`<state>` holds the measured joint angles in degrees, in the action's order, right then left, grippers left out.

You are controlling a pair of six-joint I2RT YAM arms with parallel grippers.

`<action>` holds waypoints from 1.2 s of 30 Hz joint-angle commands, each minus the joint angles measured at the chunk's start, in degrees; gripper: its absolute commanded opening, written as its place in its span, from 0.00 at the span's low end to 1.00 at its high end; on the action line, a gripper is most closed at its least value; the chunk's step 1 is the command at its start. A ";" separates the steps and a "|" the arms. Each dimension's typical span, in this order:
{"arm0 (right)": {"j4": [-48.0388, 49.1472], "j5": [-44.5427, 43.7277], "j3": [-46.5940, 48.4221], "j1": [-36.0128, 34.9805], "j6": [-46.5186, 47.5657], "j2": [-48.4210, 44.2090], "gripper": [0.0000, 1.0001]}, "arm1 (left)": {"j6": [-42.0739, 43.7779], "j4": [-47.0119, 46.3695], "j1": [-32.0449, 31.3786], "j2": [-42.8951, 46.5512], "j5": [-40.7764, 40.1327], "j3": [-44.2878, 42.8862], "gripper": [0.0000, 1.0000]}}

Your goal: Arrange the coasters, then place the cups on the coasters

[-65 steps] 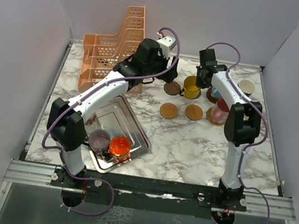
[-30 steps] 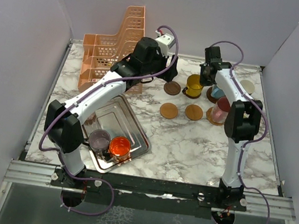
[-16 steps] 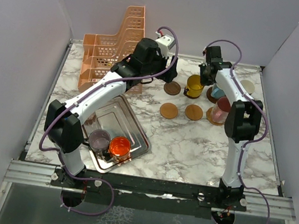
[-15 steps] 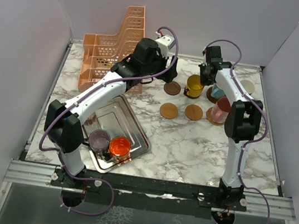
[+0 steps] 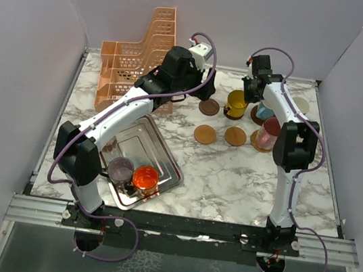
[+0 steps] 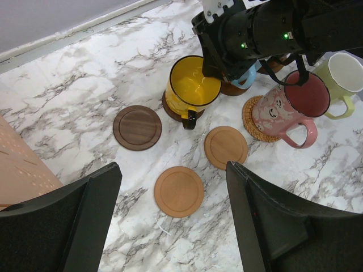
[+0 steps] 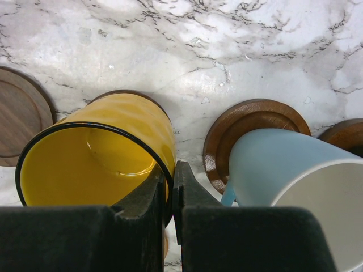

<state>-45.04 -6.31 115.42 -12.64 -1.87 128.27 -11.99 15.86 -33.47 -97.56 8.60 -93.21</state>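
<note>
Grey walls and a white marble tabletop (image 5: pixel 230 177) from above. A peach plastic rack (image 5: pixel 134 60) stands at the far left. Near the arm bases, a silver rectangular tray (image 5: pixel 165 153) carries a grey-purple cup (image 5: pixel 120 168) and a glossy orange cup (image 5: pixel 146 178), side by side. At the far right, the right gripper (image 5: pixel 248 94) is down on the yellow cup (image 5: pixel 235 104). The light blue cup (image 5: pixel 264 111) is just beside it, the maroon-pink mug (image 5: pixel 269 130) nearer the arms, and a cream cup (image 5: pixel 299 104) further right.

From the left wrist, the left gripper (image 6: pixel 172 170) is spread wide with nothing between its fingers. It hovers over three bare discs: a dark wooden coaster (image 6: pixel 137 127) and two tan wooden coasters (image 6: pixel 178 191) (image 6: pixel 226 147). The yellow cup sits over a dark brown coaster (image 6: pixel 170 110); whether it rests flat, I cannot tell. The maroon-pink mug stands on a ridged tan coaster (image 6: pixel 250 116).

From the right wrist, the fingers are pressed together, pinching the yellow cup's wall at the rim, one inside and one outside. The light blue cup is close on the right, standing on a rimmed dark coaster (image 7: pixel 249 122).
</note>
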 commanded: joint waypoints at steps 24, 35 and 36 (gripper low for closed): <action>1.71 1.32 1.64 0.38 1.87 1.31 0.01 | 0.45 -1.48 0.08 1.76 2.72 0.57 0.78; 1.86 0.58 1.85 0.42 2.70 1.55 0.13 | 0.77 -1.50 0.06 2.11 2.89 0.92 0.78; 1.91 0.44 1.83 0.43 2.79 1.55 0.15 | 0.81 -1.53 0.07 2.11 2.91 0.92 0.78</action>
<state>-45.04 -5.04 115.87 -12.62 0.25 128.84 -11.99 15.86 -33.47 -97.56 9.89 -92.97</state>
